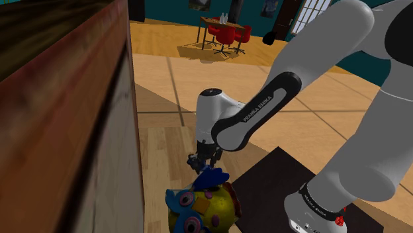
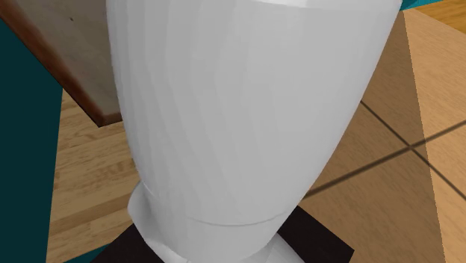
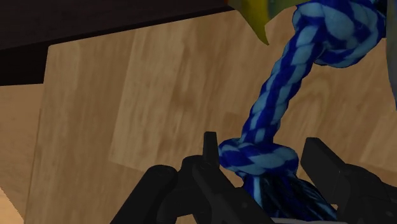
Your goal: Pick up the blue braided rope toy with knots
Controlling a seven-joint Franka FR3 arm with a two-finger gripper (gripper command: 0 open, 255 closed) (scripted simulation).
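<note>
In the shoulder view we see the gripper (image 1: 204, 161) low over the wooden floor (image 1: 165, 152). The blue braided rope toy (image 1: 213, 176) is just beneath it, resting against a yellow-and-blue plush toy (image 1: 202, 206). Tall wooden furniture (image 1: 66, 119) stands close on that view's left. Far off are a table with red chairs (image 1: 224, 33) and teal walls.

In the second exterior view the white arm (image 2: 246, 112) blocks the work. Around it we see plank floor (image 2: 89, 179), the corner of a brown wooden top (image 2: 82, 67) and the black stand (image 2: 321, 243).

In the wrist view the fingers (image 3: 210, 159) appear to pinch the rope toy (image 3: 273, 95) at its near knot, just above the frayed end. We judge the hold shallow, so the knot could slip free on lifting. The far knot (image 3: 343, 32) could also catch on the plush toy and drag it along.
</note>
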